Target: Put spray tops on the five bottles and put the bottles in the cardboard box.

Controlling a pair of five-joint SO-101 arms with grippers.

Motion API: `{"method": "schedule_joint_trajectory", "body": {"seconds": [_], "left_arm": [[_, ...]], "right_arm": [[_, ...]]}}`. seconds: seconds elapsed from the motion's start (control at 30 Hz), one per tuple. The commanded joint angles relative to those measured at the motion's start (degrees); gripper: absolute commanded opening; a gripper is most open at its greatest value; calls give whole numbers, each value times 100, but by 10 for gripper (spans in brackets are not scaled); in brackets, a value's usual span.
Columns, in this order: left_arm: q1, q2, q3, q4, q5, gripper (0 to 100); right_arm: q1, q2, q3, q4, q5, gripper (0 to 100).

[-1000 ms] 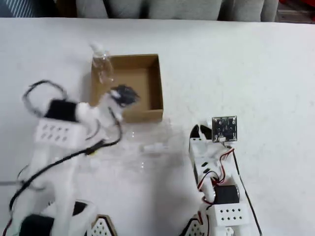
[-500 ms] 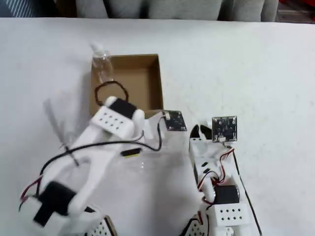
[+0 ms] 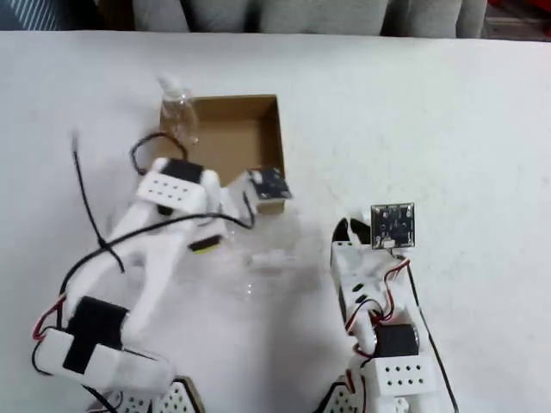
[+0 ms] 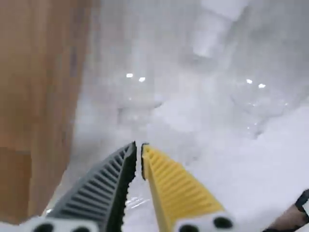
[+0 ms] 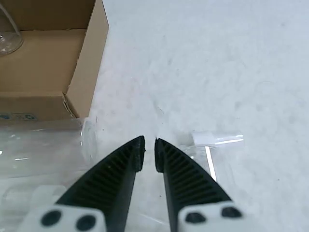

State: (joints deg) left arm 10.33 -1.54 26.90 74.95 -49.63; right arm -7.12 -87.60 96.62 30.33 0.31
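Right pincer (image 5: 149, 151): black ribbed fingers nearly together, a thin gap between them, nothing gripped.
Cardboard box (image 5: 91, 58): open, brown; a clear bottle (image 5: 8, 36) partly seen inside.
Second clear bottle (image 5: 48, 145): lay on the white tabletop (image 5: 217, 58), just beside the box's outer wall.
White spray top (image 5: 216, 140): on the tabletop, near the pincer tips.

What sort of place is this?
Likely a robotics workbench, indoors: a left arm and right arm mounted at a white table, with a cardboard box and a clear bottle.
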Motion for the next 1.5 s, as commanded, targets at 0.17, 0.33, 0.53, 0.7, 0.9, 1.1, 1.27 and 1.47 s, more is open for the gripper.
{"method": "schedule_joint_trajectory", "body": {"seconds": [0.17,0.33,0.53,0.7,0.9,1.1,1.27,1.47], "left_arm": [[-1130,-31,-18,-176,-571,20],[-1578,-31,-18,-185,-580,20],[-2229,-31,-35,-158,-1108,20],[-2554,-101,-158,-141,-1134,20],[-2352,-514,-791,580,-1134,24],[-1587,-1235,-967,1749,-1574,96],[-1288,-1631,-818,2444,-2611,181],[-1358,-1974,9,2189,-4826,184]], "right_arm": [[48,4,53,-92,9,15],[48,4,53,-92,9,15],[48,4,53,-92,9,15],[48,4,53,-92,9,15],[48,4,53,-92,9,15],[48,4,53,-92,9,15],[48,4,53,-92,9,15],[48,4,53,-92,9,15]]}}
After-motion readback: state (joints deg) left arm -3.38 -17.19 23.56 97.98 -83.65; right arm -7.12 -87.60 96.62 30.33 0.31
